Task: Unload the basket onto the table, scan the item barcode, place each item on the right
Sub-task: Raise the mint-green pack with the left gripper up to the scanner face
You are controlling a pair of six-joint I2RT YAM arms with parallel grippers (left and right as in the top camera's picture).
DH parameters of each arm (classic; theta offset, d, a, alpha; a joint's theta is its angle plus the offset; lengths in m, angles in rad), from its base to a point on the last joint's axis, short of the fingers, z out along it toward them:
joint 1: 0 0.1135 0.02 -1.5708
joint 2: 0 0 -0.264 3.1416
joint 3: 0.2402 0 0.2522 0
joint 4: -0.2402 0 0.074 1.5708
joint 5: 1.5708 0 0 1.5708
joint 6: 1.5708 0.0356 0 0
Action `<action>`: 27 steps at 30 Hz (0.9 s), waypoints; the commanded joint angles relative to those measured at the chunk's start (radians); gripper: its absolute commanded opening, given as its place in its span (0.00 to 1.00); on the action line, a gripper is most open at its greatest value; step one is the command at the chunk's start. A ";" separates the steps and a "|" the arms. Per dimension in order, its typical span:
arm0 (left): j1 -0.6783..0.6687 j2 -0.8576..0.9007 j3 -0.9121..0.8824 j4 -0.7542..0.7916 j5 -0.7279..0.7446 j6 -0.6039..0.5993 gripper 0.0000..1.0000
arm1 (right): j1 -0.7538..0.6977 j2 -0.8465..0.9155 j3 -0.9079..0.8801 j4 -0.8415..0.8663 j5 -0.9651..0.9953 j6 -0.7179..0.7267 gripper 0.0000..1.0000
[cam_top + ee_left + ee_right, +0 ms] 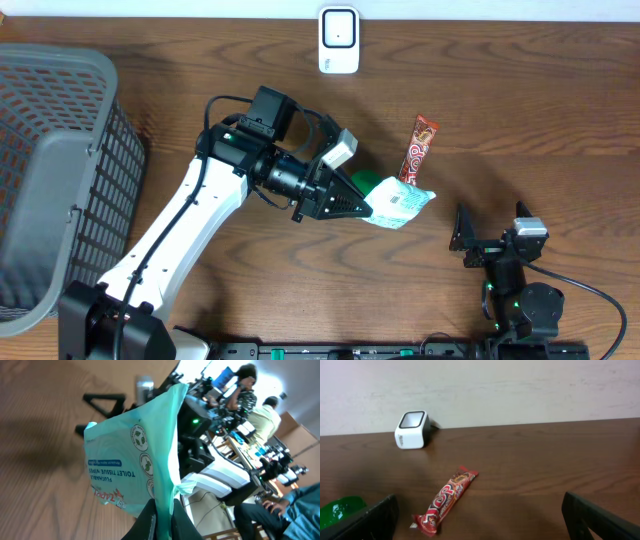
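A mint-green and white pack of toilet tissue wipes [402, 204] hangs above the table's middle, with my left gripper [366, 207] shut on its edge. In the left wrist view the pack [131, 458] rises upright from between the black fingers [145, 522], printed side facing left. The white barcode scanner [339, 40] stands at the table's far edge, well apart from the pack; it also shows in the right wrist view as a small white scanner [412, 429]. My right gripper [464, 240] rests open near the front right, nothing between its fingers [372, 520].
A red candy bar [420, 147] lies just behind the pack and shows ahead of the right gripper as the red bar [446, 500]. A large grey mesh basket [60, 150] fills the left side.
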 commanded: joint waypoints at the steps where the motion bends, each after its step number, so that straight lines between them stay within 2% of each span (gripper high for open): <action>1: -0.002 -0.014 -0.007 0.000 0.100 0.117 0.07 | 0.004 -0.002 -0.001 -0.003 0.001 0.013 0.99; 27: 0.002 -0.015 -0.007 0.005 0.098 0.087 0.07 | 0.004 -0.002 -0.001 -0.003 0.001 0.013 0.99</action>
